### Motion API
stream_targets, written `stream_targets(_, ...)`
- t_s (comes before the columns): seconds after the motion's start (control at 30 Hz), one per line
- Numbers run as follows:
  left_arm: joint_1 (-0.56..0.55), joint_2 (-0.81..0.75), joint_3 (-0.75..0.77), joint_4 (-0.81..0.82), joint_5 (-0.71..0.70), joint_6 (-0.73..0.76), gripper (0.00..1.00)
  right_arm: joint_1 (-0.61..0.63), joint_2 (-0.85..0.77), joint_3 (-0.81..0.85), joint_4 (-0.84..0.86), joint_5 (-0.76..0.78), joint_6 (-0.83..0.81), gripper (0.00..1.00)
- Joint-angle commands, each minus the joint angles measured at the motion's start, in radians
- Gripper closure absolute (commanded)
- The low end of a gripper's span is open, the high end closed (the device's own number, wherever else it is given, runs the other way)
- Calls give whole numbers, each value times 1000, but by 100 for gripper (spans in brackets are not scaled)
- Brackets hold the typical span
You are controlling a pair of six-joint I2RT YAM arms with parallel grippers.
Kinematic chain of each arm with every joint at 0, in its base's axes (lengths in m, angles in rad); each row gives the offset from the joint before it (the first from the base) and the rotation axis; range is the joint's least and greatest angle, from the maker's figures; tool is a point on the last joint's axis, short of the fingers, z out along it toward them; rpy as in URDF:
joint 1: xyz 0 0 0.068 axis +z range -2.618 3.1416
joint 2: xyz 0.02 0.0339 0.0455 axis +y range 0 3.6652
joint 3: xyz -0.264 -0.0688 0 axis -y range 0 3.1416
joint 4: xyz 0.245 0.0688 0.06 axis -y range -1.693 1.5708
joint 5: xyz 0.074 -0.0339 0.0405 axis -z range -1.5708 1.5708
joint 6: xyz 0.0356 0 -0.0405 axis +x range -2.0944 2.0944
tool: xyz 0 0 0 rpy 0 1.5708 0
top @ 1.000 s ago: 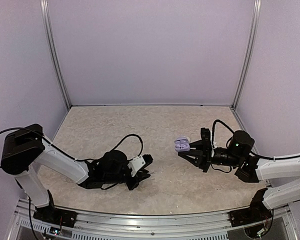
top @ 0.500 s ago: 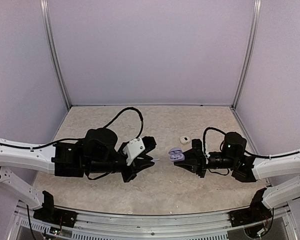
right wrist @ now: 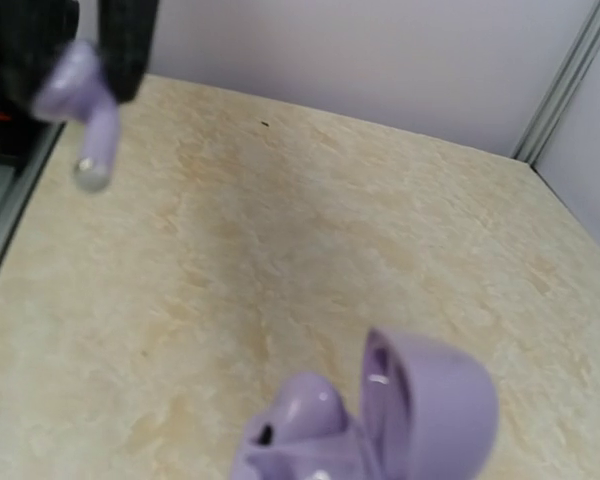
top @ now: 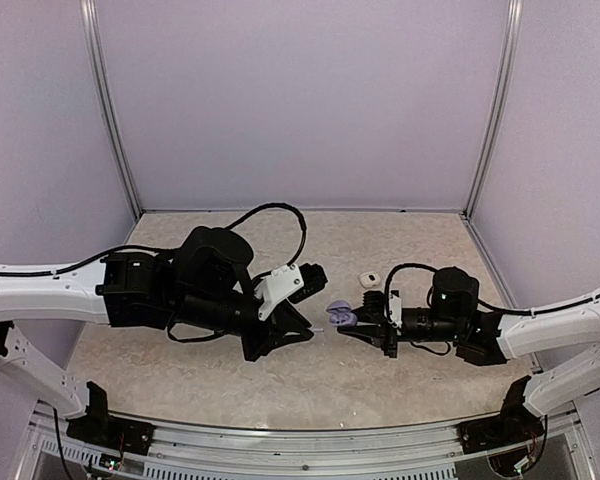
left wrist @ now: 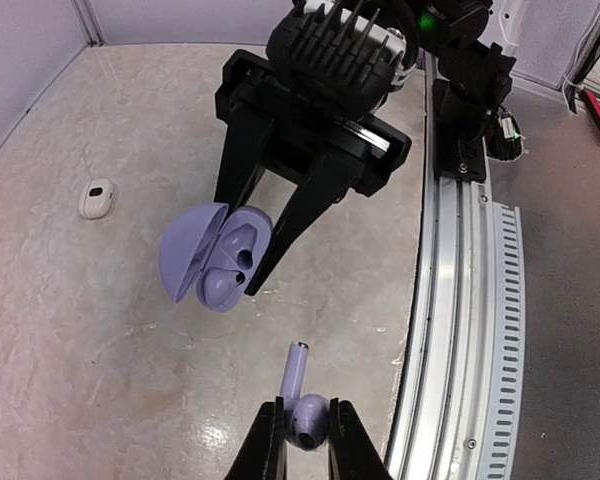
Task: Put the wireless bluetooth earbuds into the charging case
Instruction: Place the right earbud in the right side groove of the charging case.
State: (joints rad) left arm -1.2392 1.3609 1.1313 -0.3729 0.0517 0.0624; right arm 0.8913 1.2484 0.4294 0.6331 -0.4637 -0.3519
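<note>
Above the surface (left wrist: 100, 380), the left end effector (left wrist: 305, 432) clenches a lilac earbud (left wrist: 306, 412), stem pointing forward toward the open lilac charging case (left wrist: 205, 255), which the right end effector (top: 360, 322) grips, near but apart, mouth facing the bud.

Lighting bright and even from overhead; shadows soft. Slight glare on my tabletop (left wrist: 195, 440). My right wrist view blurs the lilac earbud (right wrist: 85, 110).
</note>
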Motion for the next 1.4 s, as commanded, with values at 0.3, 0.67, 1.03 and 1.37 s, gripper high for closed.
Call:
stream_targets(0.3,114,110,170,-194,250,-139,85,81,43,72,-68,136,-132,100)
stream_targets(0.67,117,184,239,-276,221,-180,86,143,55,92,-98,277,-181,100)
stream_targets(1.03,119,222,272,-305,186,-191,86,170,57,89,-101,323,-206,100)
stream_targets(1.37,122,253,301,-307,158,-191,87,182,66,95,-108,333,-207,100)
